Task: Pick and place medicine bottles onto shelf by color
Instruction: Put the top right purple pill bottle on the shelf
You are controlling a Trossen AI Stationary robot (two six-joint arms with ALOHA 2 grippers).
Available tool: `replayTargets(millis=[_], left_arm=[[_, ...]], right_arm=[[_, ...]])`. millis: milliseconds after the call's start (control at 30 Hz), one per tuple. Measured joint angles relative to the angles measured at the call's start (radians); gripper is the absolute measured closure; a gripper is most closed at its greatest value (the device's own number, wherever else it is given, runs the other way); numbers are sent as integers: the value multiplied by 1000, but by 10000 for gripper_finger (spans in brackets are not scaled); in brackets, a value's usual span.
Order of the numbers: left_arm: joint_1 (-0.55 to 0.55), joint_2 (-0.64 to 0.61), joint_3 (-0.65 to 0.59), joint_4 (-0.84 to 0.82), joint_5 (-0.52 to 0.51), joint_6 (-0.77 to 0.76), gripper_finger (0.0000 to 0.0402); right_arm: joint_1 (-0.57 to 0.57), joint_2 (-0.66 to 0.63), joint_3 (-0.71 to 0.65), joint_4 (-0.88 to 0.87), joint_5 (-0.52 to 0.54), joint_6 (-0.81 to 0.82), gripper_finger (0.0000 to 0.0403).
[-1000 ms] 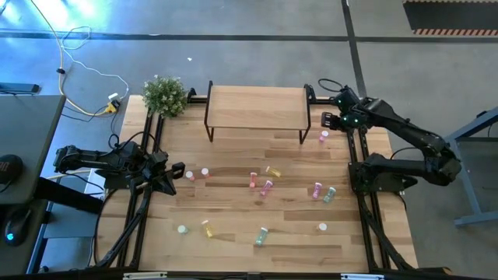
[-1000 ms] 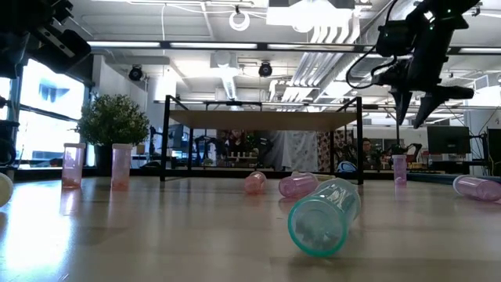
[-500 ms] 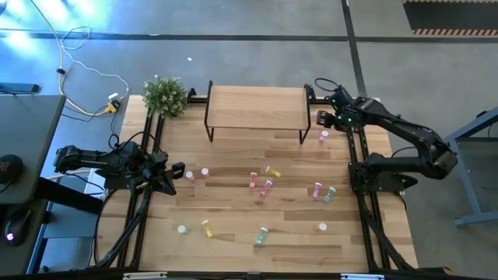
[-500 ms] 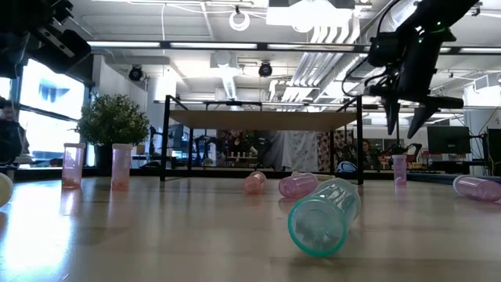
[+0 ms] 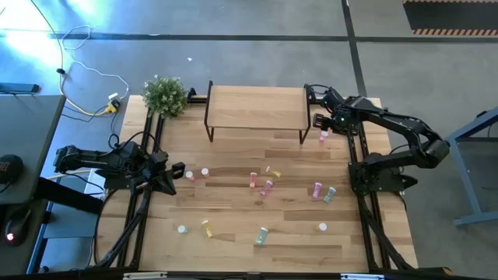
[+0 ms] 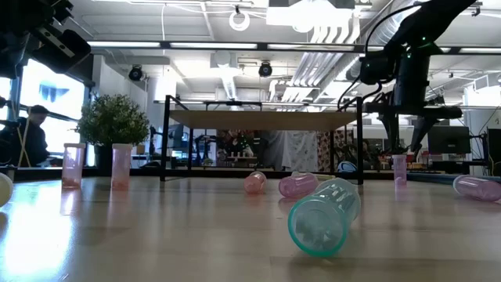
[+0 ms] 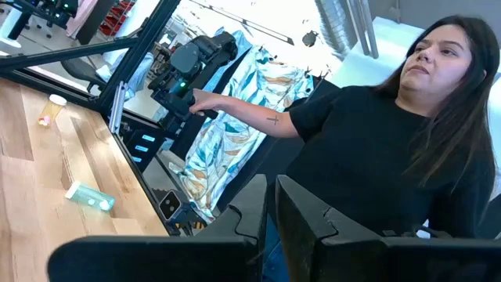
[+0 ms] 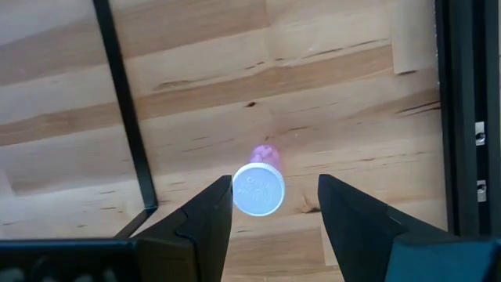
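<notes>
A pink medicine bottle (image 8: pixel 259 186) with a white cap stands upright on the table beside the shelf's right legs (image 5: pixel 324 137). My right gripper (image 8: pixel 274 188) hangs just above it, open and pointing down, one finger on either side of the cap without touching it; the low view shows it over the bottle (image 6: pixel 400 168). The shelf (image 5: pixel 255 107) stands at the table's far middle. Several other bottles, such as a green one (image 5: pixel 329 194) and a yellow one (image 5: pixel 207 228), are scattered on the table. My left gripper (image 5: pixel 177 169) waits shut at the left edge.
A small potted plant (image 5: pixel 164 95) stands at the far left corner. The shelf's thin black leg (image 8: pixel 125 110) is close beside the pink bottle. A person (image 7: pixel 376 133) sits beyond the table's near side. Black frame rails (image 5: pixel 359 179) run along both table sides.
My right gripper has come down and a little toward the table's left, from beside the shelf's top down to just above the pink bottle. No bottle has moved.
</notes>
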Motion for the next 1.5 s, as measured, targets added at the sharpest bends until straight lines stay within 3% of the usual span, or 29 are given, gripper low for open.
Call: replayTargets(millis=[767, 1167, 1500], left_arm=[[0, 0, 0, 0, 0, -1, 382], [0, 0, 0, 0, 0, 0, 382], [0, 0, 0, 0, 0, 0, 382]], right_arm=[[3, 116, 0, 22, -36, -3, 224], [3, 121, 0, 16, -36, -11, 286], [3, 116, 29, -48, -43, -42, 292]])
